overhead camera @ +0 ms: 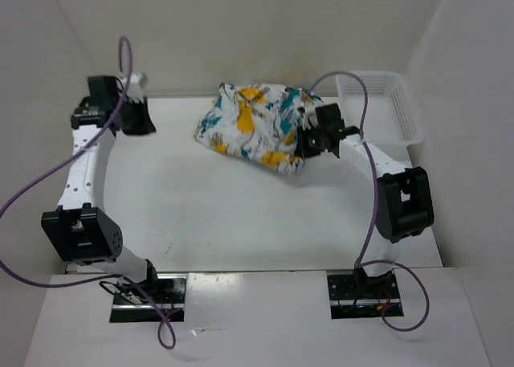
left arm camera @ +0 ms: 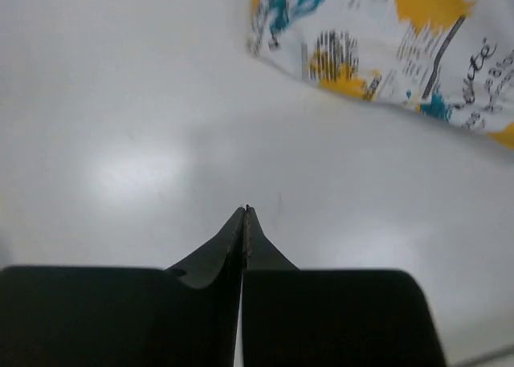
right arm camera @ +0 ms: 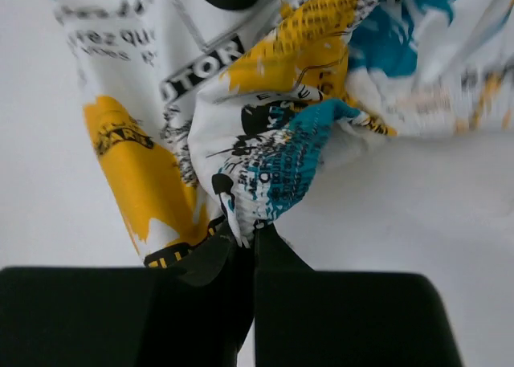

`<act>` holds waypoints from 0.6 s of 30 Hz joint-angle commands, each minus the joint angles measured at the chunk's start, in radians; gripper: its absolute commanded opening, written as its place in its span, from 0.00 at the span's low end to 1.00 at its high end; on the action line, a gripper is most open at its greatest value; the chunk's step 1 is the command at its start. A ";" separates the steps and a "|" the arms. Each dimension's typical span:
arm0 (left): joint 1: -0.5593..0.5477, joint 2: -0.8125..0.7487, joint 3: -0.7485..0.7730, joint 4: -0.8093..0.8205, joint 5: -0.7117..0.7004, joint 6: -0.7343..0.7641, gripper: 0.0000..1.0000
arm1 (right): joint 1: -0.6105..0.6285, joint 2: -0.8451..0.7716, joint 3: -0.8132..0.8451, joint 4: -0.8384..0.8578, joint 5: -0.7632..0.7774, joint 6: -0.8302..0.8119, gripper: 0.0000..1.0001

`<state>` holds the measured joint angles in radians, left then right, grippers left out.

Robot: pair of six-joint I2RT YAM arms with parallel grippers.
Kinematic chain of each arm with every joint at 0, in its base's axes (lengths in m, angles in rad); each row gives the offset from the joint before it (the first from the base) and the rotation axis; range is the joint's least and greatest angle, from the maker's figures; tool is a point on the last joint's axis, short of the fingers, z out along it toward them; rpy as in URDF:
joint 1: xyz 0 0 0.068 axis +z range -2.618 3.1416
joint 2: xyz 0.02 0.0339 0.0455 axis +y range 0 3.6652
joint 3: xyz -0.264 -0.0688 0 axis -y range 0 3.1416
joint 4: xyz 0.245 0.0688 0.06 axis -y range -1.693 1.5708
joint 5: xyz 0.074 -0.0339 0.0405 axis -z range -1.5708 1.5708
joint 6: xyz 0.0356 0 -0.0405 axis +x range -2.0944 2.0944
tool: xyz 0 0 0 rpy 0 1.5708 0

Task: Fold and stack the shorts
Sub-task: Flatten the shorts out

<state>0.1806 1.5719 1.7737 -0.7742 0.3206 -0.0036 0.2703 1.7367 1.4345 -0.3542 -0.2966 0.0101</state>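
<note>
Nearest in the top view: the arm bases, then bare table. Shorts lie crumpled at the far middle, unfolded, near the basket but apart from it. Right gripper sits at the heap's right edge; left gripper hangs well apart at far left. Left wrist view: jaws pressed together on nothing, a corner of the shorts at upper right; cursive print ends "…ete", rest illegible. Right wrist view: jaws clamped on a thin bunched fold. Print reads "OTOR" and "…rez qu…", both partial; no brand legible. Risks, my judgement: the bite is small, so a pull may slip it free; with no second hold, the heap may drag whole, not spread.
</note>
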 commanded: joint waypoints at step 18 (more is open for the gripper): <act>-0.326 0.318 -0.336 0.026 -0.113 0.004 0.58 | -0.005 -0.281 -0.489 -0.042 0.019 -0.081 0.07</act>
<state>-0.0910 1.8816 1.4918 -0.6937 0.2039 -0.0036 0.2703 1.4940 0.9730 -0.4309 -0.3229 -0.0563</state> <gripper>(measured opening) 0.566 0.071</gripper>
